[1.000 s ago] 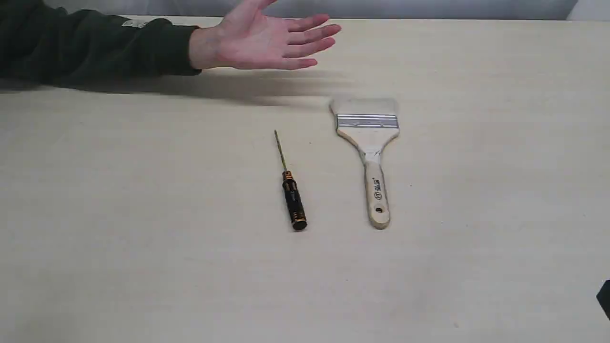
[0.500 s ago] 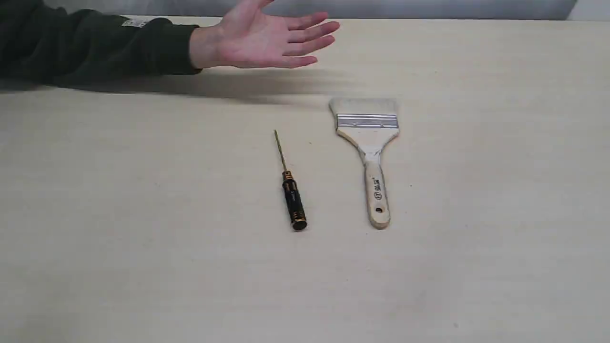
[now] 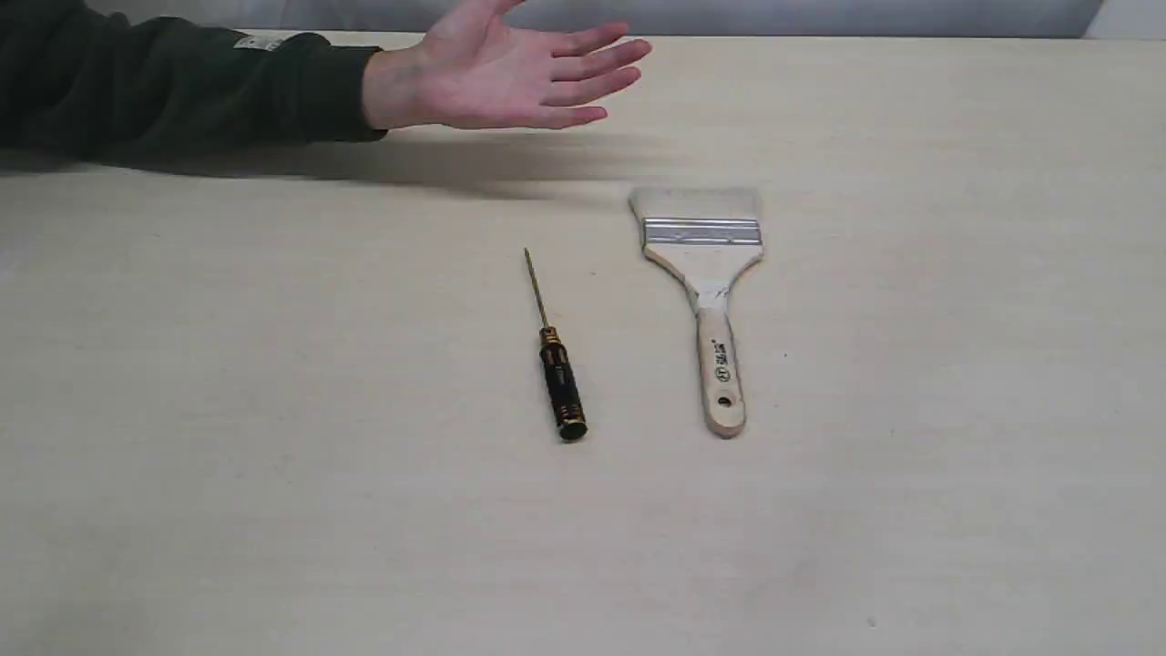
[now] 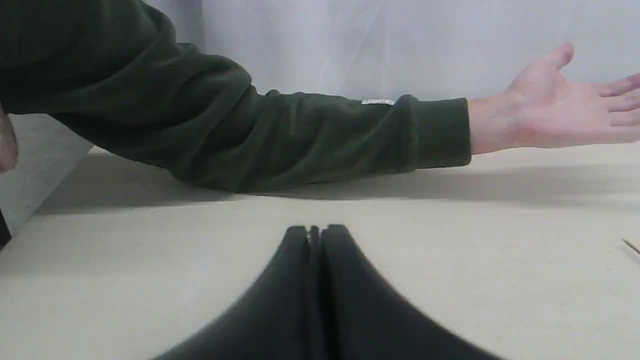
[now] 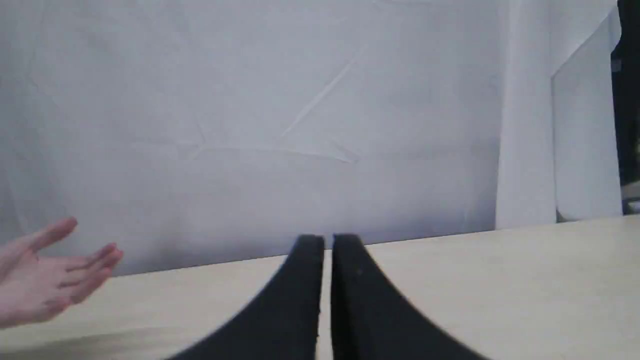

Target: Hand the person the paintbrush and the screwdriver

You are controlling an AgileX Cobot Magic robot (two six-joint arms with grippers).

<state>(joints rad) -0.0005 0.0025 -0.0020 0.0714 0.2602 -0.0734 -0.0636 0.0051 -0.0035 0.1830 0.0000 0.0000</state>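
Observation:
The paintbrush (image 3: 706,282) lies flat right of the table's centre, pale bristles toward the far edge, wooden handle toward the near side. Left of it lies the screwdriver (image 3: 556,364), black handle near, thin gold shaft pointing away; its shaft tip (image 4: 631,245) shows in the left wrist view. The person's open hand (image 3: 510,73) hovers palm-up over the far side, green sleeve (image 3: 173,87) reaching in from the left. It also shows as a hand (image 4: 560,110) and a hand (image 5: 45,275) in the wrist views. My left gripper (image 4: 314,231) and right gripper (image 5: 327,240) are both shut on nothing. Neither appears in the exterior view.
The pale wooden table (image 3: 273,410) carries only the two tools. A white cloth backdrop (image 5: 300,125) hangs behind the far edge. The person's arm casts a shadow (image 3: 410,169) on the table just beyond the tools.
A dark piece of the right arm at the exterior view's right edge a second ago has gone out of frame. Hand and tools have barely moved.

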